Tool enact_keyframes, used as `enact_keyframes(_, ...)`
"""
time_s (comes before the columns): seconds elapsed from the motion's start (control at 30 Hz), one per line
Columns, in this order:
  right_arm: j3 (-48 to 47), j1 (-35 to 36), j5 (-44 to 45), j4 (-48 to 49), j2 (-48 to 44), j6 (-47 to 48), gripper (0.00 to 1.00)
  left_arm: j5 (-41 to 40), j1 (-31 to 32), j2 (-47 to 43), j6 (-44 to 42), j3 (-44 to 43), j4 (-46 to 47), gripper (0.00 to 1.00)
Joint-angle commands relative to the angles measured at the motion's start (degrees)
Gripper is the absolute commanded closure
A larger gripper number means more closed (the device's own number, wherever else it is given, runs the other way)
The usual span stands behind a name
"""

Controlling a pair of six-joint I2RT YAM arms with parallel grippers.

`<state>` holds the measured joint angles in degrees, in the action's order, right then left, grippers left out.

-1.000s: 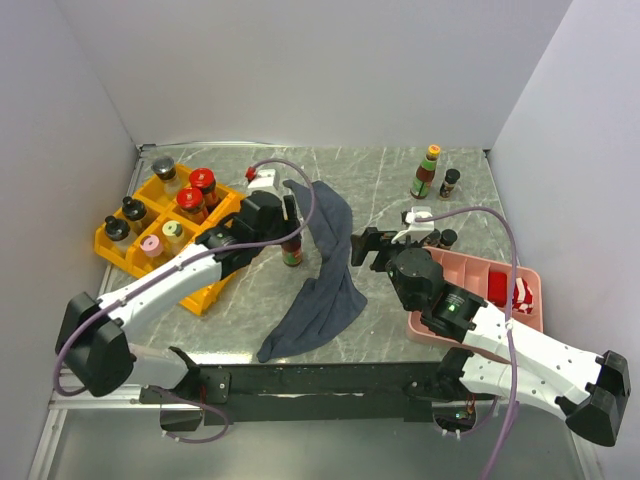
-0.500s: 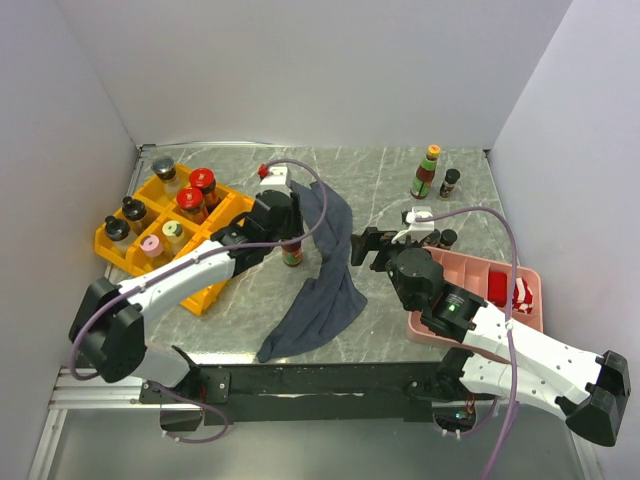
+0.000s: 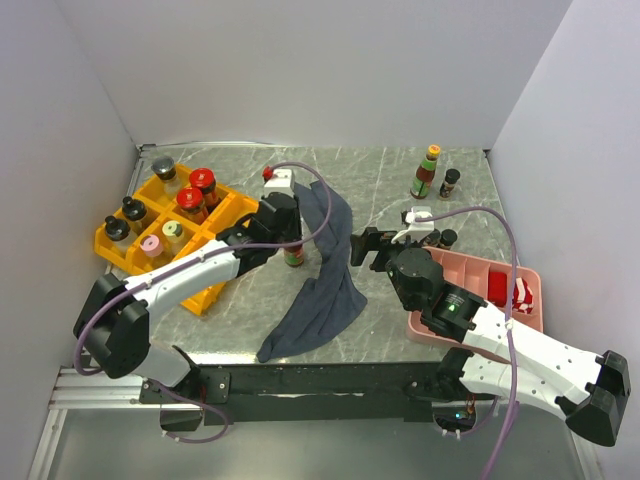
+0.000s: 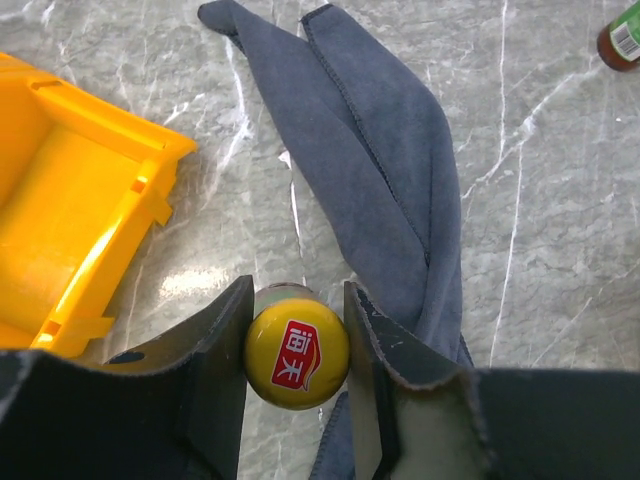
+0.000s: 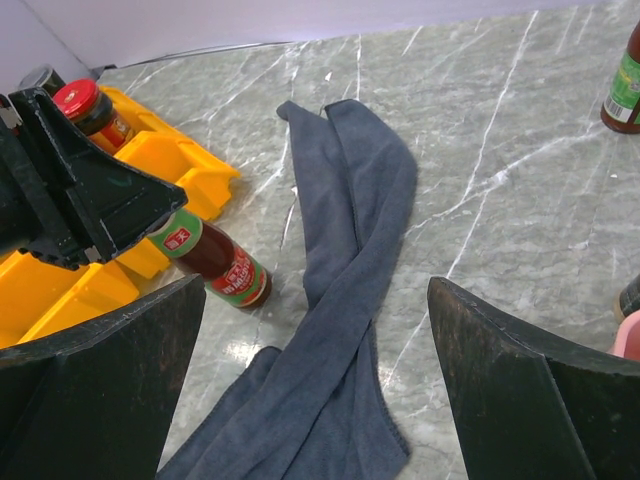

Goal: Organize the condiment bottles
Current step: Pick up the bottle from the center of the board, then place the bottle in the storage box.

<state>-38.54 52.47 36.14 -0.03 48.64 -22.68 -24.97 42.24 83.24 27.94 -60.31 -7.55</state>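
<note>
Left pincer (image 4: 297, 300) clenched from the side on the upright yellow-capped slim sauce bottle (image 4: 297, 352); yellow plastic compartment tray (image 4: 60, 200) just beside, leftward; right pincer (image 5: 313, 300) gaping, well apart.

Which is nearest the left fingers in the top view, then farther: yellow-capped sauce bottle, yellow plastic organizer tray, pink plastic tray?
1. Yellow-capped sauce bottle, between the left fingers.
2. Yellow plastic organizer tray, on their left.
3. Pink plastic tray, far right.

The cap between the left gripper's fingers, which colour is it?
Yellow cap with a red logo; best in the left wrist view.
</note>
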Motion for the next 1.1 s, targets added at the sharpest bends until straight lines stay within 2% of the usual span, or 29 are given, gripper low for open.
enact_keyframes(0.0,-0.48,-0.17,0.34,1.79,-0.30,0.00,0.00,-2.27,0.48,-0.01,2.73,-3.75,-3.52,0.99)
enact_keyframes(0.37,-0.30,-0.17,0.42,1.44,-1.18,0.09,0.00,-8.77,0.48,-2.64,4.31,-14.47,-10.64,0.99)
enact_keyframes(0.63,-0.04,-0.17,0.25,1.44,-2.06,0.09,0.00,-17.82,-0.31,-2.47,0.11,-23.70,-12.67,0.99)
enact_keyframes(0.73,-0.04,-0.17,0.33,1.53,-2.15,0.18,0.00,-17.92,-2.85,-1.86,-1.48,-26.34,-11.88,0.99)
enact_keyframes(0.87,0.05,-0.17,0.16,1.35,-2.32,0.18,0.00,-12.39,-10.40,-0.37,-1.40,-28.54,-10.21,0.99)
enact_keyframes(1.07,0.58,-0.17,-0.10,1.97,-2.94,0.35,0.00,-8.88,-16.74,2.97,-3.07,-28.90,-6.43,0.99)
